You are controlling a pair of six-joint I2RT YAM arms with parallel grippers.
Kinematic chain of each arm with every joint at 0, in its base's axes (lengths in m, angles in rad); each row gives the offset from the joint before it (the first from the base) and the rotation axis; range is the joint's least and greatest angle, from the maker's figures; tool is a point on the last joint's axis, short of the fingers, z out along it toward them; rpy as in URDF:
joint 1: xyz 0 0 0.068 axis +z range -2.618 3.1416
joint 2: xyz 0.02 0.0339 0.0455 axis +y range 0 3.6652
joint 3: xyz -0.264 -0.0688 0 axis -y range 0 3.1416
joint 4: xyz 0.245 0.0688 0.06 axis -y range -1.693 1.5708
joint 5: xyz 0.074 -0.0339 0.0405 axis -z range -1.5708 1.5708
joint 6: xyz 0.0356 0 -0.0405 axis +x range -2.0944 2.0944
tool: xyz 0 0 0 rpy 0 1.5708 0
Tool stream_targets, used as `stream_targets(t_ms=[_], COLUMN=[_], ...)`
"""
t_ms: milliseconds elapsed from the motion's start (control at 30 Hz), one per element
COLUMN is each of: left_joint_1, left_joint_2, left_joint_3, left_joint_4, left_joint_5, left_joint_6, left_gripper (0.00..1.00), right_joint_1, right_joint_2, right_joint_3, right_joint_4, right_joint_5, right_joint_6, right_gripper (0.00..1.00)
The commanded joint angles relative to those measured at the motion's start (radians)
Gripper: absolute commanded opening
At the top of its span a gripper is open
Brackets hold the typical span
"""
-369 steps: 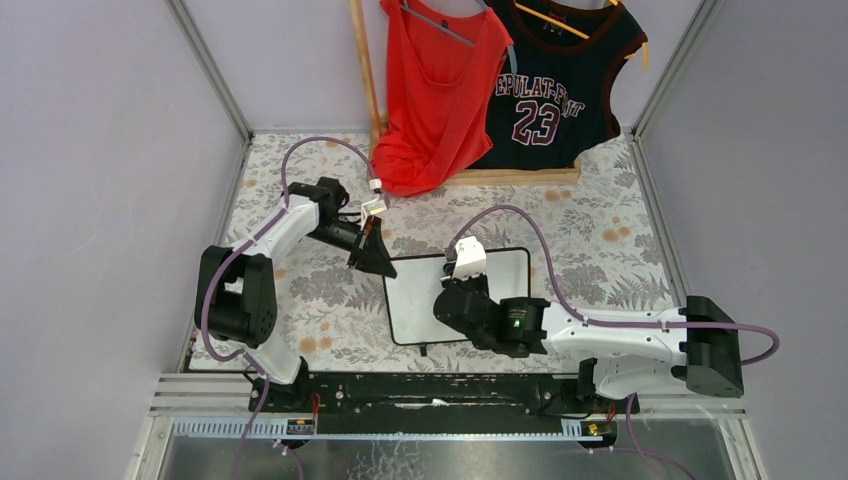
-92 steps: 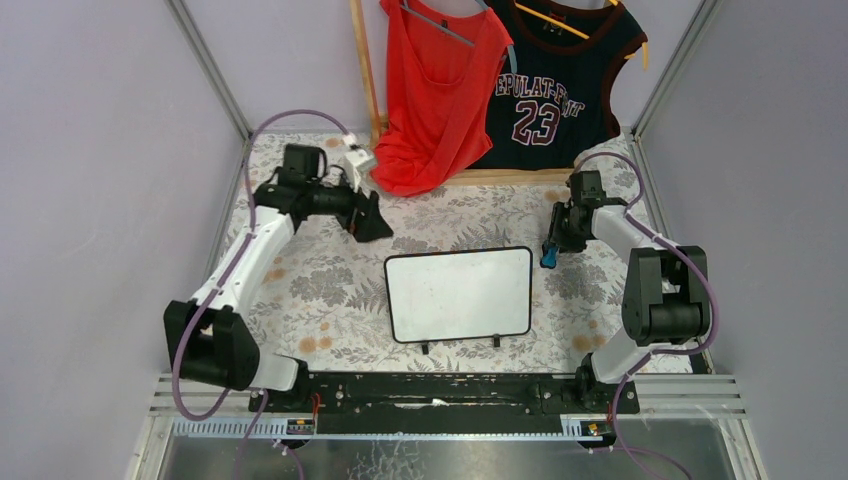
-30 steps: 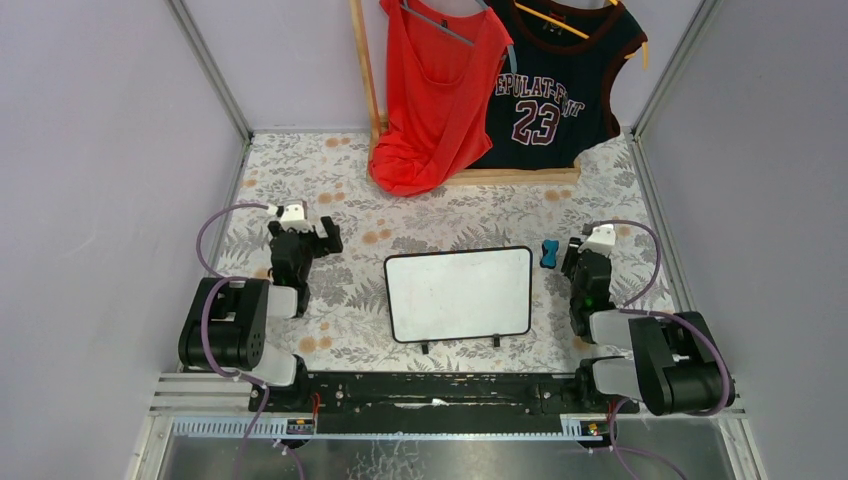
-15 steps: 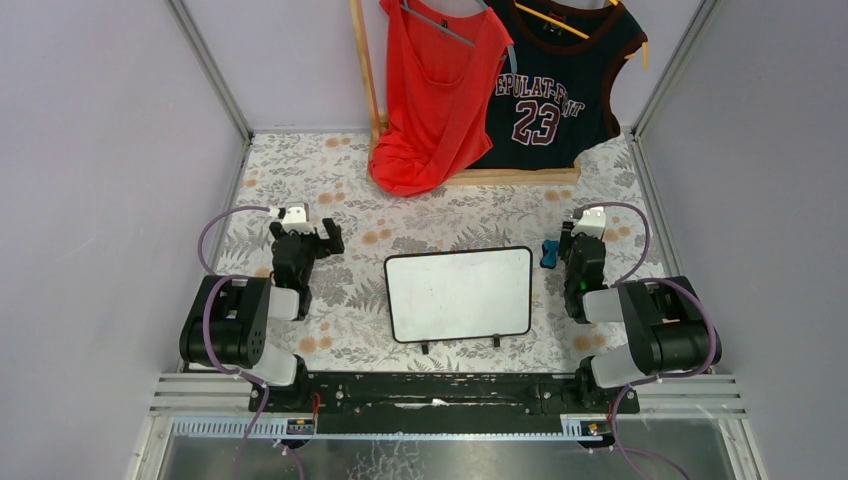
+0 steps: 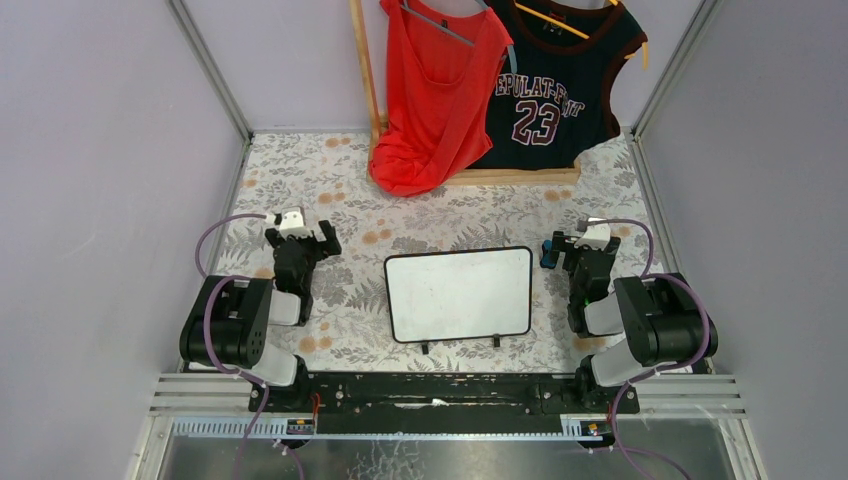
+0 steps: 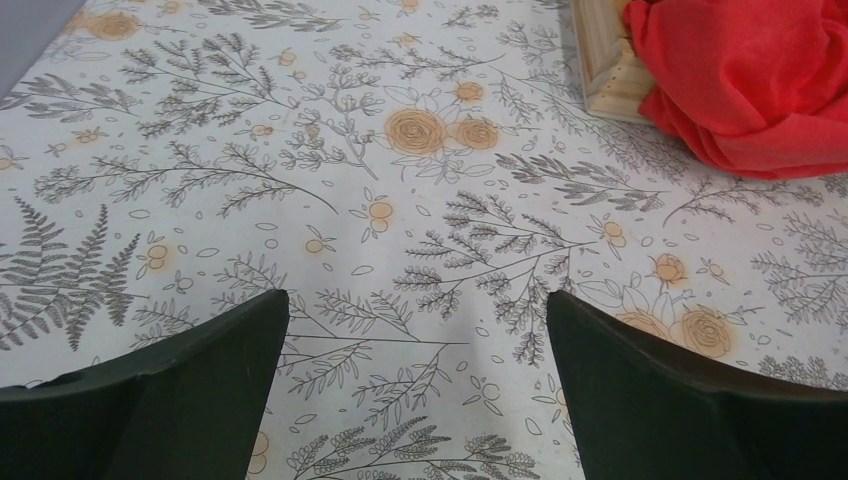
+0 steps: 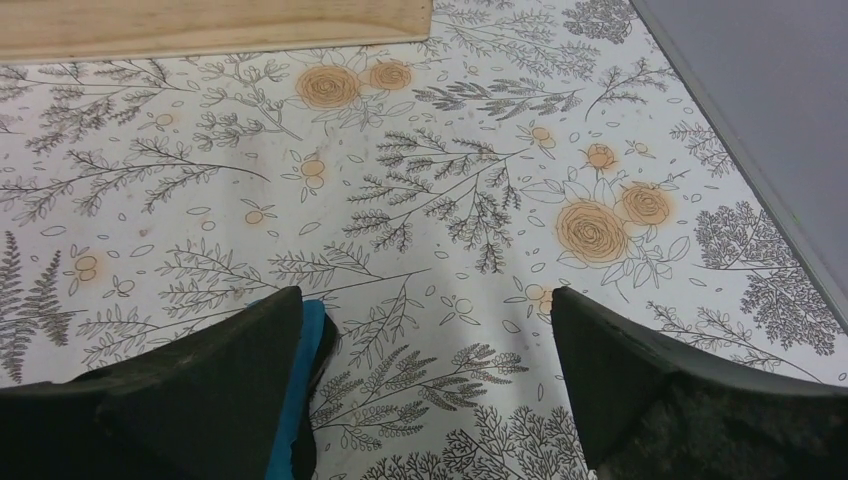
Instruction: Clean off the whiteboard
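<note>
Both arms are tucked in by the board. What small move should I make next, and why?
Probably just ease the right pincer back from the blue eraser and stop. The whiteboard looks free of marks, the right pincer and left pincer stand open and empty, and the eraser lies right beside one finger.

The small black-framed whiteboard [image 5: 458, 295] lies mid-bench on the floral-patterned bench [image 5: 330, 170]. A small blue eraser [image 5: 547, 254] sits just right of its far right corner, beside the right pincer [image 5: 580, 244]. The left pincer [image 5: 300, 240] sits left of the board.

Black jersey [image 5: 556, 88] reads "23" (lettering unclear).
</note>
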Motion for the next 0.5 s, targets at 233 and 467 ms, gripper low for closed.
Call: stream_targets(t_ms=[233, 467], left_joint_1=[-0.003, -0.003], left_joint_2=[0.001, 0.0], left_joint_3=[-0.014, -0.012], left_joint_4=[0.107, 0.105], left_joint_5=[-0.07, -0.072], left_joint_6=[-0.011, -0.011], left_gripper=[1.0, 1.0], right_joint_1=[-0.009, -0.009], right_joint_2=[-0.003, -0.004], right_joint_3=[0.041, 0.045], right_joint_4=[0.025, 0.017], right_joint_5=[0.017, 0.015], right_joint_6=[0.012, 0.012], right_gripper=[0.99, 0.99])
